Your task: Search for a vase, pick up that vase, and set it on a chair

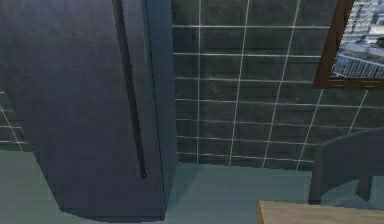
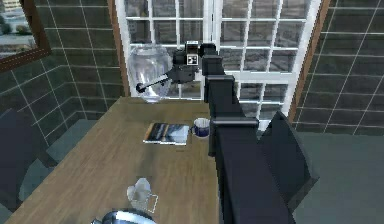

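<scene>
The claw (image 2: pixel 155 86) sits at the far end of the dark square arm (image 2: pixel 235 150), and its thin fingers show across the lower side of a clear, round-bellied glass vase (image 2: pixel 148 62). I cannot tell how the claw is set or whether it has hold of anything, because the vase's foot comes close to the table's far edge and may either stand there or hang just above it. Being glass, the vase is likely stiff, smooth, slippery and breakable, with some weight in its wide belly. The narrower neck under the rim looks the safer place to grip, keeping it upright and setting it down softly. Below it runs a long brown wooden table (image 2: pixel 90 160) that carries a flat dark-covered book (image 2: pixel 168 132), a small dark blue mug (image 2: pixel 201 127) just beside the book, and a small clear glass piece (image 2: pixel 143 195) near the close end. A dark padded chair (image 2: pixel 20 150) stands at one side and a second dark chair (image 2: pixel 285 150) at the other, both plausible landing spots. Beyond is a white-framed window (image 2: pixel 250 40) set in dark tiled wall (image 2: pixel 350 60). The forward view shows a tall blue-grey refrigerator (image 1: pixel 90 100).
</scene>
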